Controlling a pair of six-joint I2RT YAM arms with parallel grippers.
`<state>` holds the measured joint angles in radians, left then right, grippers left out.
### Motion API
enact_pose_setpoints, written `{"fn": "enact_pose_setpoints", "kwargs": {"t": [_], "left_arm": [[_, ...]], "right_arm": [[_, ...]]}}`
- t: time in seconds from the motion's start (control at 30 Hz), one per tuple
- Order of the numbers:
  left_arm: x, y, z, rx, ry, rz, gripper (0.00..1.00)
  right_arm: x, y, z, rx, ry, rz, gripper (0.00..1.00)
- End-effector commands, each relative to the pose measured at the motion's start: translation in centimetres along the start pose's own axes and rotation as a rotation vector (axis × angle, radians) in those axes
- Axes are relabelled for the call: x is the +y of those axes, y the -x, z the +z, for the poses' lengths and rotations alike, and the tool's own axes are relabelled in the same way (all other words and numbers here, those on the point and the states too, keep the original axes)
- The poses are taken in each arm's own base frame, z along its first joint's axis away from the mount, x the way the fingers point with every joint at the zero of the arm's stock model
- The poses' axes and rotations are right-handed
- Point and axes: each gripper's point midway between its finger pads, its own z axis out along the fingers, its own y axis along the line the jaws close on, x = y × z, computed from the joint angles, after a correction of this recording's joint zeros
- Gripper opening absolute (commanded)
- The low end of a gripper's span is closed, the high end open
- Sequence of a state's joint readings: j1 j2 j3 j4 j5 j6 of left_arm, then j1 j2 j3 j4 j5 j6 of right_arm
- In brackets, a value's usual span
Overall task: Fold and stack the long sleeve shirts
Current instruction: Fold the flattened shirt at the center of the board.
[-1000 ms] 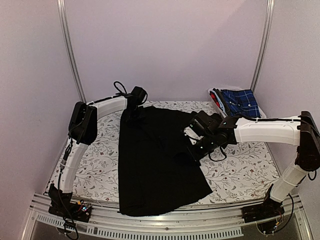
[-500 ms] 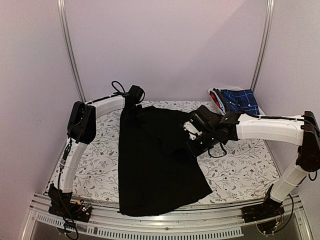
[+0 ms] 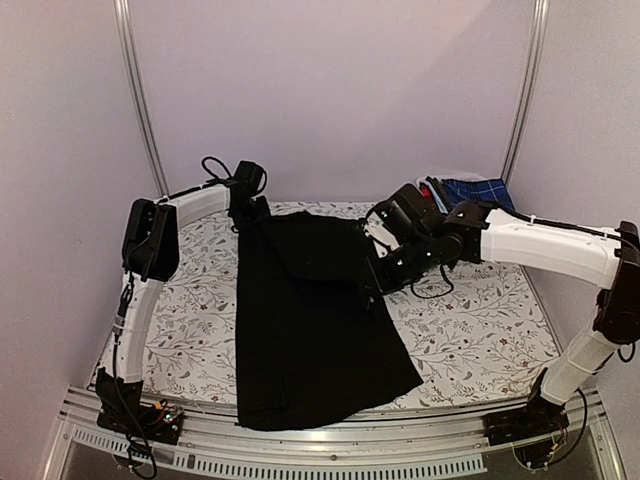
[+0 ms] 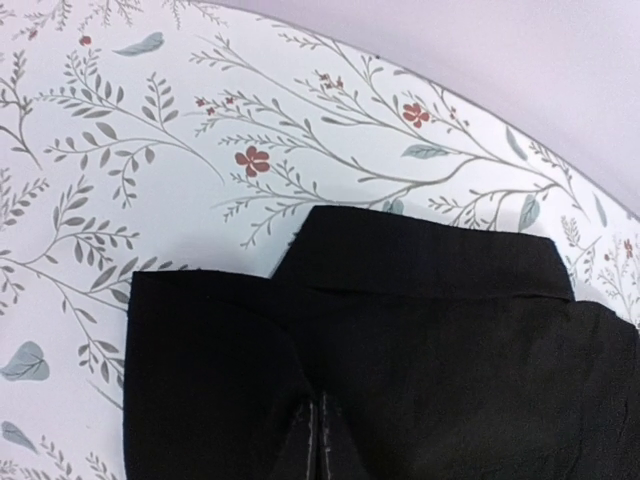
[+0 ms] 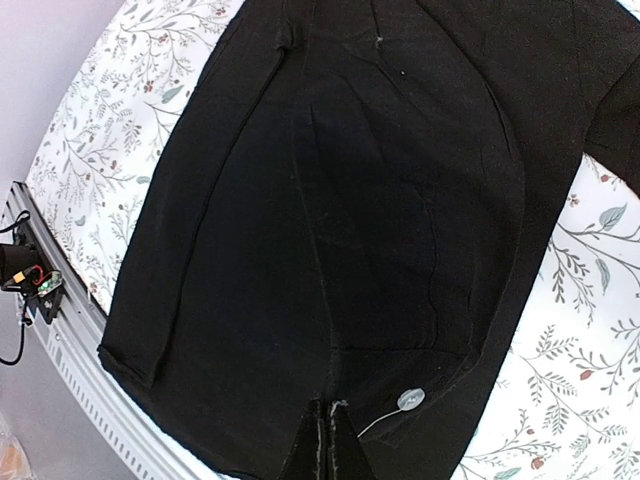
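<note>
The shirt (image 3: 310, 330) is lying lengthwise on the table (image 3: 480, 330), hem towards the near edge. The left gripper (image 4: 318, 445) is pinching cloth, fully closed, just below the collar (image 4: 430, 265). The right gripper (image 5: 326, 430) is likewise clamping the shirt's right side. Folding is looking barely begun, with cross-folds and stacking remaining.

The left arm (image 3: 190, 210) arches up from its base and bends toward the far side, its end effector (image 3: 246, 212) pointing down with fingers pinched together on the black shirt (image 3: 300, 330). The right arm (image 3: 545, 245) sweeps in from the right, wrist angled down-left, its end effector (image 3: 372, 288) likewise clamped on the cloth.
</note>
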<state>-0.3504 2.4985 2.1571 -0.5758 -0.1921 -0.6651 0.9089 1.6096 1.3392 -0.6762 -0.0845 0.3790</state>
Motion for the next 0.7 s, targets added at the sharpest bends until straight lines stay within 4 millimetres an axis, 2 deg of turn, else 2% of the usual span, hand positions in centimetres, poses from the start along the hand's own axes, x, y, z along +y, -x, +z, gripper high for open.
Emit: {"fn": "enact_pose_setpoints", "kwargs": {"t": [0.0, 0.1, 0.3, 0.43, 0.5, 0.67], "left_arm": [[-0.7, 3.4, -1.9, -0.072, -0.079, -0.025, 0.00], [-0.9, 3.8, -1.7, -0.074, -0.104, -0.029, 0.00], [-1.3, 2.7, -0.6, -0.026, -0.156, -0.015, 0.00], [-1.2, 1.9, -0.3, 0.000, -0.171, -0.008, 0.16], [-1.1, 1.9, -0.4, 0.002, -0.174, 0.001, 0.29], [-0.8, 2.7, -1.9, -0.010, -0.182, 0.026, 0.46]], "right_arm": [[2.1, 1.7, -2.3, -0.034, 0.088, 0.056, 0.00], [3.4, 1.9, -2.7, -0.028, 0.154, 0.075, 0.00], [5.7, 1.3, -0.6, 0.025, 0.234, 0.098, 0.00], [7.8, 1.4, 0.8, 0.046, 0.312, 0.111, 0.00], [8.6, 1.6, 1.8, 0.061, 0.341, 0.120, 0.00], [10.6, 2.0, 3.5, 0.089, 0.428, 0.135, 0.00]]}}
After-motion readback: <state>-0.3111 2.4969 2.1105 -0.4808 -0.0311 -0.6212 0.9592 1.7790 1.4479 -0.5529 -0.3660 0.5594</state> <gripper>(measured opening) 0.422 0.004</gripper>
